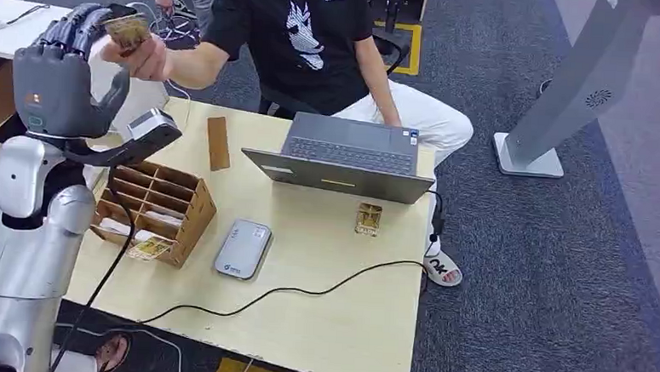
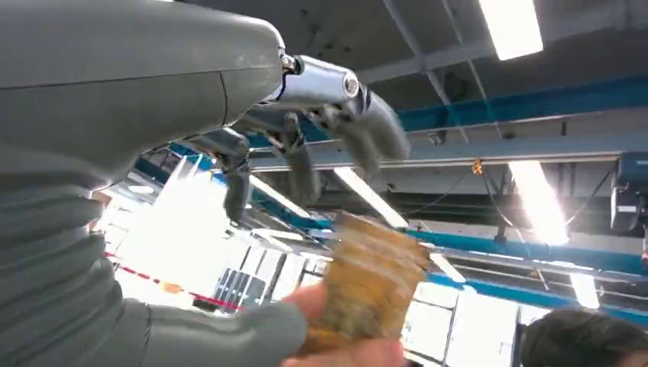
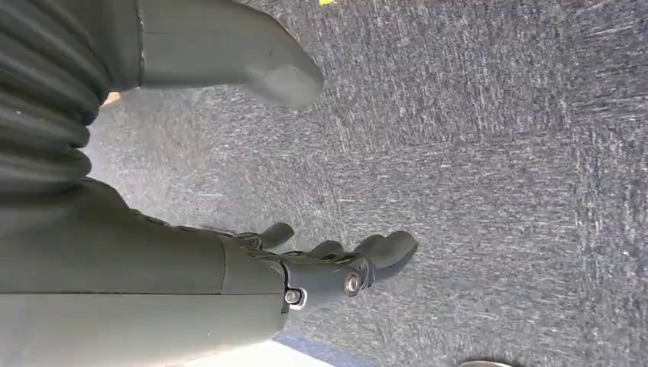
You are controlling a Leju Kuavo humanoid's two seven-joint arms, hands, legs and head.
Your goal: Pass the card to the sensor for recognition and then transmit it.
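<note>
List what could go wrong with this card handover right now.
1. The card sits between the left hand and the person's hand. If the person lets go at the wrong moment, it could fall onto the table or the floor.
2. In the left wrist view the fingers look spread above the card, so the hand has no hold on it yet.
3. The cable hangs from the raised arm near the wooden organizer and might snag it.

Silver arm segments, black cable alongside; grey ribbed wrist cover; dark-fingered left robot hand.
</note>
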